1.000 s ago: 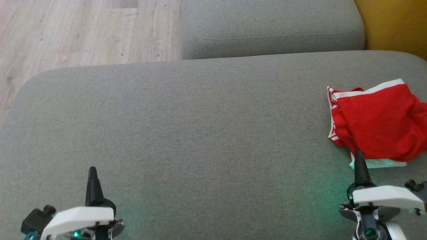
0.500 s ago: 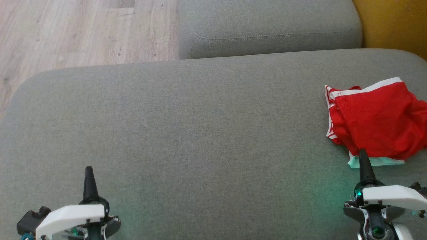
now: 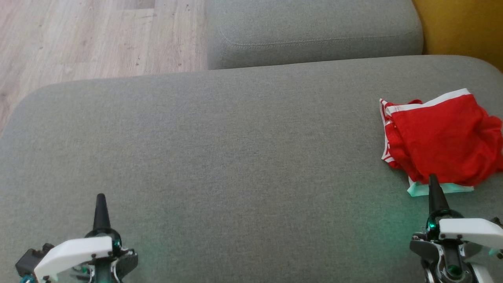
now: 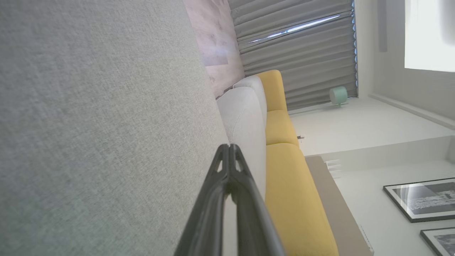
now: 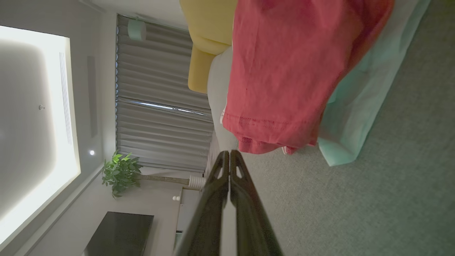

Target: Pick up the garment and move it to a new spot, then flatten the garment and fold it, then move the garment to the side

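Head view: my left claw (image 3: pixel 101 200) hovers low over the near left of the grey sofa seat (image 3: pixel 235 157), its 2 fingers pressed together on nothing. My right claw (image 3: pixel 433 182) is pinched closed and empty as well, its tip just at the near edge of the red shorts (image 3: pixel 440 137). They lie roughly folded at the far right of the seat, white waistband toward the back, with a pale mint cloth (image 3: pixel 458 189) poking out from beneath. Whether that is part of the shorts, I cannot tell. Wooden floor (image 3: pixel 78 39) shows beyond the seat.

Left wrist view: my closed fingers point along bare grey upholstery, with a yellow sofa (image 4: pixel 284 170) further off.

Right wrist view: my closed tips sit just short of the hem of the red shorts, apart from it, the mint cloth beside.

As I judge it, all is done: the shorts look folded and unheld, so all 3 parts are finished, namely the pick-up and move, the flattening and folding, and the shift aside.
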`<state>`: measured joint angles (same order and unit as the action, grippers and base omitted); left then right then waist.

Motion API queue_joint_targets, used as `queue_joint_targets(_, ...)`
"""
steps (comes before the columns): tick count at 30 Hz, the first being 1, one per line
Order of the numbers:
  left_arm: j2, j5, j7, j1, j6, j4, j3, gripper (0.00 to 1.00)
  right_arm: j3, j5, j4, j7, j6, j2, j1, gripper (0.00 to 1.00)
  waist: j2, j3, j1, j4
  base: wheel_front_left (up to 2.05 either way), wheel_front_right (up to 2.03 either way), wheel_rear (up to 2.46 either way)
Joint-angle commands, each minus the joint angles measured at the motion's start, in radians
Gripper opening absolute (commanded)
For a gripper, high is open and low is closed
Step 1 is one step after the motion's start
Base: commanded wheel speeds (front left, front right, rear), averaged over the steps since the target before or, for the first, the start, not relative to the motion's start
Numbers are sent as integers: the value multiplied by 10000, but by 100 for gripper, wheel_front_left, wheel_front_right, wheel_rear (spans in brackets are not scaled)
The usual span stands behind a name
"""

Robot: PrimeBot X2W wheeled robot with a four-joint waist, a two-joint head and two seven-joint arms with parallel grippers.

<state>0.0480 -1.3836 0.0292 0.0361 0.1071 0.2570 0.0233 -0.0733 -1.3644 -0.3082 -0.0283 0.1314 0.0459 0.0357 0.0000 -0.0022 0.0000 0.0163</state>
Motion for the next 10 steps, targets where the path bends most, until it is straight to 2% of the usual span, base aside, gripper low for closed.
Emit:
queue_joint_targets(1,90,-232,82,507,125,-254,347,0,98,-283,403,-99,-6,118,612,0,0,3,0,-9,0,0,0)
queue_joint_targets(10,89,-1049,352,588,169,-201,533,0,-61,-1159,496,-362,-7,117,651,0,0,23,0,-69,0,0,0)
